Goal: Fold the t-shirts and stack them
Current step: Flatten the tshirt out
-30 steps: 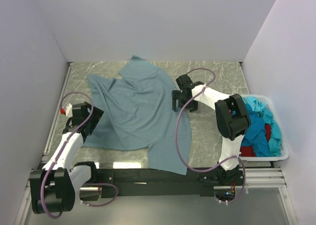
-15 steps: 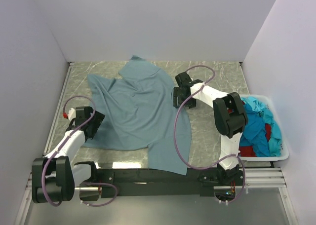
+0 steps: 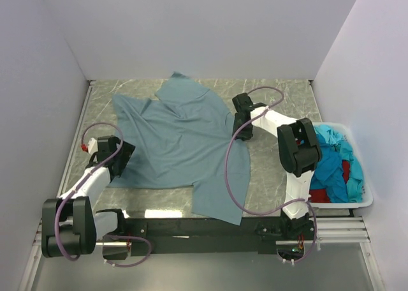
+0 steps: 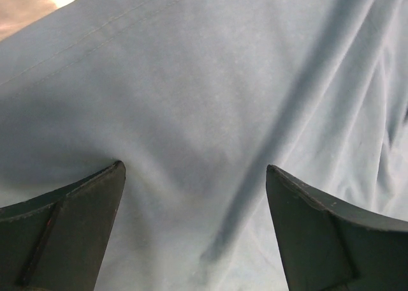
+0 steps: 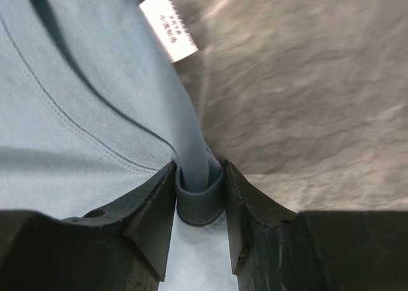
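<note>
The grey-blue t-shirt [image 3: 178, 138] lies spread and wrinkled on the marble table [image 3: 280, 170]. At the shirt's right edge, my right gripper [image 3: 240, 129] pinches the ribbed collar [image 5: 199, 205], which bunches up between its two fingers [image 5: 153, 208]; the white care label [image 5: 169, 26] shows just beyond. My left gripper [image 3: 120, 157] hovers open over the shirt's lower left part, and smooth cloth [image 4: 210, 80] fills the gap between its fingers [image 4: 76, 221]. Turquoise t-shirts [image 3: 331, 166] and a dark red one [image 3: 346, 171] lie heaped in the bin.
The white plastic bin [image 3: 366, 200] stands at the table's right edge, close to the right arm's base. White walls close in the table at the back and on both sides. Purple cables loop from both arms above the cloth.
The right gripper has closed from wide open onto the shirt's collar and shifted slightly right. The left gripper stays open and has settled a little over the shirt's left edge.
</note>
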Robot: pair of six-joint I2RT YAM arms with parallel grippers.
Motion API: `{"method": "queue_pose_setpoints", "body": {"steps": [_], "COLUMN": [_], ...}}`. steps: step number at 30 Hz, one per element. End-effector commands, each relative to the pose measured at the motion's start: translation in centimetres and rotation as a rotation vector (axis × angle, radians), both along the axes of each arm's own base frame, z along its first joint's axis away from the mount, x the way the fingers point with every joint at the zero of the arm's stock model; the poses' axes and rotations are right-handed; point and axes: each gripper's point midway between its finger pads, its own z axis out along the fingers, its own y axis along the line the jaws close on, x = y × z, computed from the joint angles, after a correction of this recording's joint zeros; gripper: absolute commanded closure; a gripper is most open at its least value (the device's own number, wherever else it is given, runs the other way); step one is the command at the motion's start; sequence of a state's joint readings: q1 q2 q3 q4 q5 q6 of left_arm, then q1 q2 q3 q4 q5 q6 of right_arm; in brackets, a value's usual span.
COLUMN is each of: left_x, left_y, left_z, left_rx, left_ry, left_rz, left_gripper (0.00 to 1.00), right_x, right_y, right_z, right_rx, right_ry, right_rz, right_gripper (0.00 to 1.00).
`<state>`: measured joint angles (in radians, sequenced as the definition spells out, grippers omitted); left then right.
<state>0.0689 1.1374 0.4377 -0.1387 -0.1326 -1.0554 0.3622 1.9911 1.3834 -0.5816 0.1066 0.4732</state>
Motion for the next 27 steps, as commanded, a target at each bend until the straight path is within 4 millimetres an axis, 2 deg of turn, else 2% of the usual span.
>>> {"method": "queue_pose_setpoints", "body": {"steps": [1, 3, 4, 6, 7, 9, 11, 15, 16, 17, 19, 21, 22, 24, 25, 26, 27], "left_x": [1.1, 1.5, 2.4, 3.1, 3.9, 4.5, 5.3, 5.3, 5.2, 4.5, 4.1, 2.8, 2.0, 0.2, -0.7, -1.3, -2.6], "left_y": [-1.7, -2.2, -2.4, -3.1, -5.0, -6.1, -6.9, -6.7, -6.4, -6.1, -5.0, -4.0, -2.8, -1.8, -1.2, -0.9, -0.8], "left_z": [-0.5, -1.0, -0.4, -0.7, 0.0, -0.1, 0.5, 1.2, 1.5, 1.5, 3.0, 4.5, 4.6, 5.3, 5.0, 5.3, 4.3], "left_rx": [-0.045, -0.040, -0.030, -0.022, -0.017, -0.018, -0.021, -0.014, -0.004, 0.002, 0.037, 0.054, 0.090, 0.103, 0.124, 0.117, 0.120], "left_ry": [0.003, 0.040, 0.029, 0.043, 0.025, 0.031, 0.028, 0.035, 0.034, 0.056, 0.025, 0.013, 0.023, 0.029, 0.040, 0.026, 0.069], "left_rz": [-0.103, -0.130, -0.139, -0.167, -0.223, -0.254, -0.273, -0.254, -0.243, -0.228, -0.185, -0.122, -0.073, -0.009, 0.017, 0.040, 0.045], "left_gripper": [0.01, 0.01, 0.00, 0.00, 0.01, 0.01, 0.01, 0.01, 0.01, 0.01, 0.01, 0.01, 0.01, 0.00, 0.01, 0.01, 0.01], "right_x": [-0.9, -1.1, -1.5, -1.5, -1.8, -1.9, -2.0, -1.4, -1.0, -0.9, -0.7, -0.9, -1.3, -1.9, -2.9, -3.6, -4.6], "right_y": [-3.9, -4.9, -5.4, -7.1, -7.6, -8.8, -8.7, -8.1, -8.1, -8.1, -8.1, -7.7, -7.4, -7.0, -6.6, -5.9, -5.7], "right_z": [-0.5, -0.6, -0.9, -0.5, -0.4, -0.3, 0.2, 2.3, 3.5, 4.0, 5.8, 7.0, 7.9, 8.8, 9.1, 9.1, 8.4], "right_rx": [-0.067, -0.061, -0.053, -0.046, -0.043, -0.033, -0.004, 0.030, 0.034, 0.033, 0.044, 0.061, 0.070, 0.076, 0.082, 0.086, 0.083], "right_ry": [0.046, 0.055, 0.063, 0.058, 0.054, 0.053, 0.032, -0.020, -0.044, -0.057, -0.097, -0.121, -0.145, -0.170, -0.182, -0.186, -0.173], "right_rz": [-0.098, -0.121, -0.132, -0.175, -0.188, -0.219, -0.197, -0.154, -0.152, -0.152, -0.156, -0.148, -0.139, -0.126, -0.111, -0.089, -0.084], "right_gripper": [0.58, 0.58, 0.59, 0.58, 0.59, 0.59, 0.55, 0.28, 0.25, 0.23, 0.18, 0.14, 0.12, 0.10, 0.09, 0.09, 0.08]}}
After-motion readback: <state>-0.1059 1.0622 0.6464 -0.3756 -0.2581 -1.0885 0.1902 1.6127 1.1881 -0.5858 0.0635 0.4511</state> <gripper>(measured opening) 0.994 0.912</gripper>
